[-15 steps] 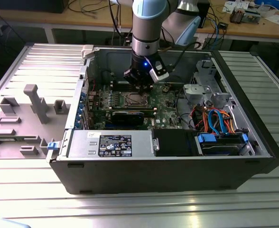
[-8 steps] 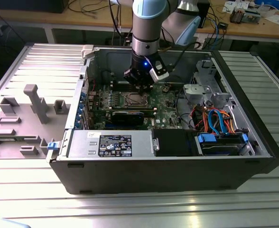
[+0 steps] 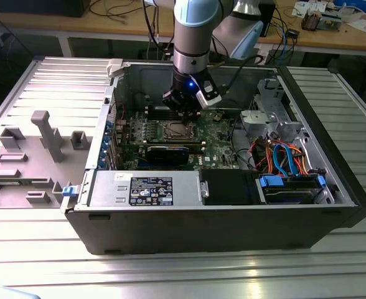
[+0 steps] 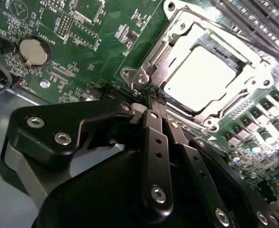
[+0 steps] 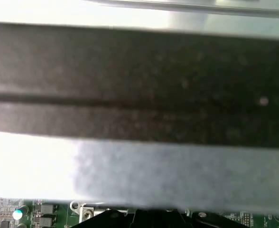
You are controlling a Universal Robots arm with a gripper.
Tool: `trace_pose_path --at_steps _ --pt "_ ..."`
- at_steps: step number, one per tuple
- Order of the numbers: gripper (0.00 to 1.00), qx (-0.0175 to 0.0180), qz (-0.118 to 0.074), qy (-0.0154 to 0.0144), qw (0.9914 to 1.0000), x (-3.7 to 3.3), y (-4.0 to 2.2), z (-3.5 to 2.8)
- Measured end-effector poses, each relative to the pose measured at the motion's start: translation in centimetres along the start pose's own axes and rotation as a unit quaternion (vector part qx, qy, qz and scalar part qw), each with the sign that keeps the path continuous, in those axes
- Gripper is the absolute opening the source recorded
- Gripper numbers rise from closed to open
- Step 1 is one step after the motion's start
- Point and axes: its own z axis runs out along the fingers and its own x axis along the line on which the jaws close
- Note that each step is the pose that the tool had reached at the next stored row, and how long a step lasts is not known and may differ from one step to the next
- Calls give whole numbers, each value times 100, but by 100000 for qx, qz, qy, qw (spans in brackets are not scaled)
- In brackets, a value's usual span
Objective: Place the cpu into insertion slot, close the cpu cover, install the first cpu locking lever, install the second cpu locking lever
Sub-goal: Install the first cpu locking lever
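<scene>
So I've got the arm's black claw [image 3: 184, 106] down inside the open black desktop computer case [image 3: 233, 230], hanging right over the green circuit board [image 3: 217, 146]. In the second wrist view the claw [image 4: 157, 100] has its two black fingers [image 4: 154, 137] pressed together, basically no gap between the tips, and I can't see anything pinched in them. The tips sit at the corner of the small square socket with the silver metal rim [image 4: 151, 64], touching or just about touching the metal there, can't tell which.

The small flat square chip with the silver-grey metal top [image 4: 201, 76] is already sitting in that socket, and the thin silver metal frame plate with the square window [image 4: 253, 71] lies flat around it, so the cover looks down. Glare on the chip is pretty strong.

Also on the board in that view: a round silver coin battery [image 4: 33, 51] well off to one side of the socket. In the exterior view the socket [image 3: 175, 131] is just below the claw, and the whole case rests on a ribbed grey metal bench [image 3: 170, 274]
</scene>
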Motion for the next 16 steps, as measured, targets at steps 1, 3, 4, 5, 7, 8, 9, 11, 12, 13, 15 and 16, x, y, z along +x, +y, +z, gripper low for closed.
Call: trace_pose_path --at_steps 1,3,4,5,7,8,9,11,12,13,15,16 --pt "11 -158 3 1 100000 0 0 -2" --pt "11 -337 11 -66 99999 -2 8 -35" --pt "11 -322 6 -57 99999 -4 10 -63" --pt "11 -242 7 -12 100000 -3 12 -114" --pt "11 -235 6 -12 100000 -4 15 -145" --pt "11 -235 3 -14 100000 -4 16 -145" --pt "11 -203 1 -5 100000 -3 14 -146" --pt "11 -181 5 -2 100000 -2 -1 -147" --pt "11 -181 4 -3 100000 -2 -10 -148" --pt "11 -189 2 -6 100000 -2 -16 -148" --pt "11 -184 9 -6 100000 -1 -25 -148" --pt "11 -173 4 -1 100000 -1 -29 -149"
